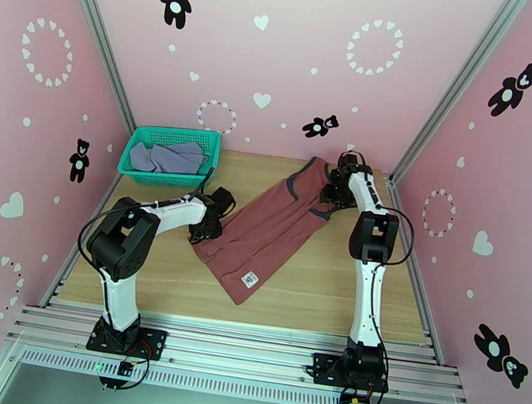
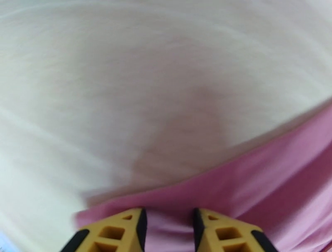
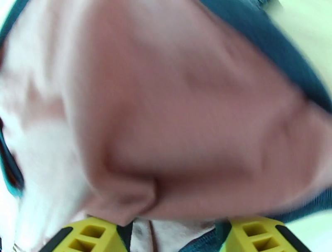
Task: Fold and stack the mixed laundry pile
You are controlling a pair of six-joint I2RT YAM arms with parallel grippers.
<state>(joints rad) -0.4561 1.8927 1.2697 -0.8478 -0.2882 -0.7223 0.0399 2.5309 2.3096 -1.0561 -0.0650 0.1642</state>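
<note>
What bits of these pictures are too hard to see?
- Top view: the tag on the red tank top is too small to read.
- Top view: the basket wall hides part of the grey shirt.
- Left wrist view: blur; unclear whether the left gripper pinches the tank top.

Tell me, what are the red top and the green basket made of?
The red top looks like soft, matte cloth, probably a knit: it lies limp with creases and folds. The green basket looks like hard plastic, its walls a stiff open mesh.
</note>
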